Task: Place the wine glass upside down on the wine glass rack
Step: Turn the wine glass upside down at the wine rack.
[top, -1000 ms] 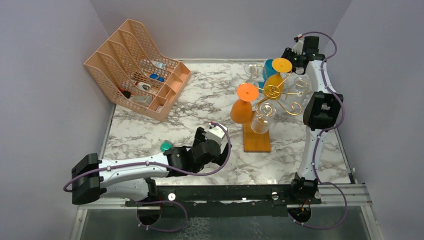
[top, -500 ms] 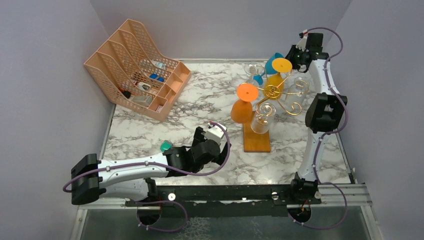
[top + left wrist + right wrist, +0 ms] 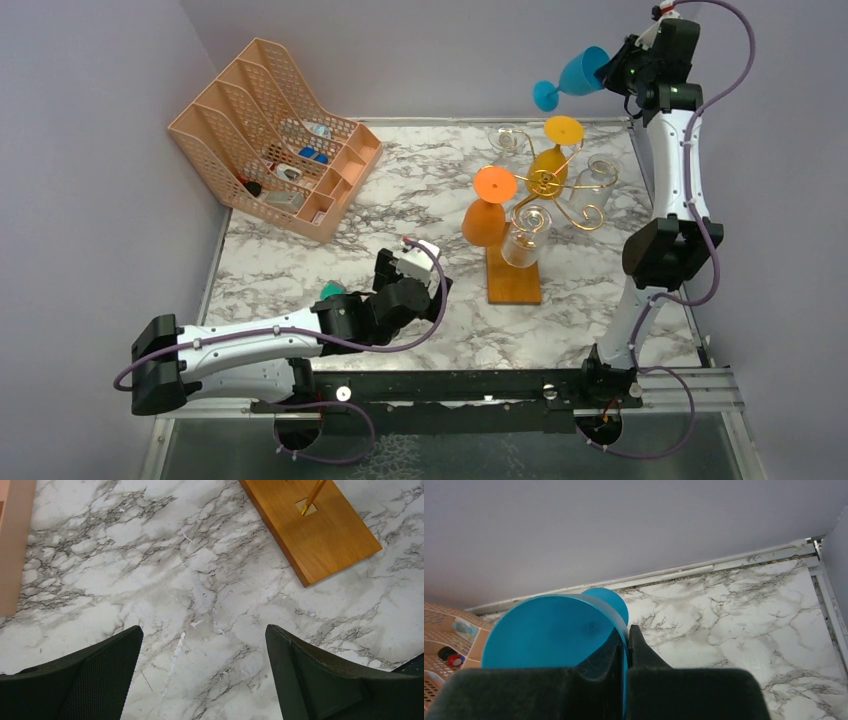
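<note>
— State of the right gripper?
— Clenched on the rim of the blue wine glass; held high above and behind the wine glass rack, tipped sideways, foot pointing left.
— And the left gripper?
— Released, spread wide, low over the marble table, just near-left of the rack's wooden base.
— On the rack?
— Two orange glasses upside down, clear glasses on other arms.
— Far left of the rack?
— Peach file organiser, small items in its compartments, too small to name.
— Only from the right wrist?
— Fingers pinching the glass wall, inside and out.
— Around the rack?
— Plain lavender walls.
</note>
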### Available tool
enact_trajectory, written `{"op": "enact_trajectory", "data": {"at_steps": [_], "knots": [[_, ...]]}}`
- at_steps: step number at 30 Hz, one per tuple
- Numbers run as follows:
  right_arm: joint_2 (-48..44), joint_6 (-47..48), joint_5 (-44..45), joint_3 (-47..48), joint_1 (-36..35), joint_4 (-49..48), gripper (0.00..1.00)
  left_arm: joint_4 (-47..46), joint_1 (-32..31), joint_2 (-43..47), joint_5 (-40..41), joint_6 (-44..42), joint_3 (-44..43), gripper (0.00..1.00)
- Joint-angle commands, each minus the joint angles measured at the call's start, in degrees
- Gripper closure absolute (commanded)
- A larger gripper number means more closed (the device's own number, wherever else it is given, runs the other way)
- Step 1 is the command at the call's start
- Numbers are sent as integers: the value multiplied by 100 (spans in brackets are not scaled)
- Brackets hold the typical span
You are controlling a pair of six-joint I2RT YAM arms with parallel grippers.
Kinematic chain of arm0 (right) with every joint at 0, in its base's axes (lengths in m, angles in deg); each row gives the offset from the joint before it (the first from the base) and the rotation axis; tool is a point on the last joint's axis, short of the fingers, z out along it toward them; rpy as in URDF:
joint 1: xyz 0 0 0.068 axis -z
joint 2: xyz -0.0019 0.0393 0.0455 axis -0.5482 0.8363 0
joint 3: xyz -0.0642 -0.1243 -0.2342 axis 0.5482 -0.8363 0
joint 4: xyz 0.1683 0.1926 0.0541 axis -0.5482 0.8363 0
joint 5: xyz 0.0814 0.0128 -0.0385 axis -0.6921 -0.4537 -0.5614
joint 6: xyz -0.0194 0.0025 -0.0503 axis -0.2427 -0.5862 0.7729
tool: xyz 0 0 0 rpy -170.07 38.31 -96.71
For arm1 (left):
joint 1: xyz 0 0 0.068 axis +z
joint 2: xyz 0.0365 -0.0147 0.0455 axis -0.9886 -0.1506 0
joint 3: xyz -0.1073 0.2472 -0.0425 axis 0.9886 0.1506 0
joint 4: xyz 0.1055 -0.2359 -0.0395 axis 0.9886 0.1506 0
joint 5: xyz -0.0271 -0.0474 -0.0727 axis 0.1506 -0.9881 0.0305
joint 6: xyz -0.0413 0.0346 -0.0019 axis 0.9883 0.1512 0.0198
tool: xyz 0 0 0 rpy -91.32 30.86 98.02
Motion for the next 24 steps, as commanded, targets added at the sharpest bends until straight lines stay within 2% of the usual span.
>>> {"op": "enact_trajectory", "data": {"at_steps": [1,5,11,17,20,24], "knots": [[-633,-241,230,199,-13,118,99,149,-2,364,553,-142,38,1],[-1096,-509,-189,277,-13,133,99,58,-1,626,818,-793,-52,1],[-1954,-1186,-1547,-266,-13,-366,99,-341,-1,1056,928,-2062,-363,4],[-2646,-2019,-3072,-682,-13,-774,99,-1399,-4,1558,788,-4185,-579,9],[-2998,-2458,-3895,-1206,-13,-1110,99,-1808,-5,1666,405,-5352,-826,10],[-3455,-2939,-5144,-2106,-28,-1764,99,-1473,0,1748,-591,-6573,-1373,13]]}}
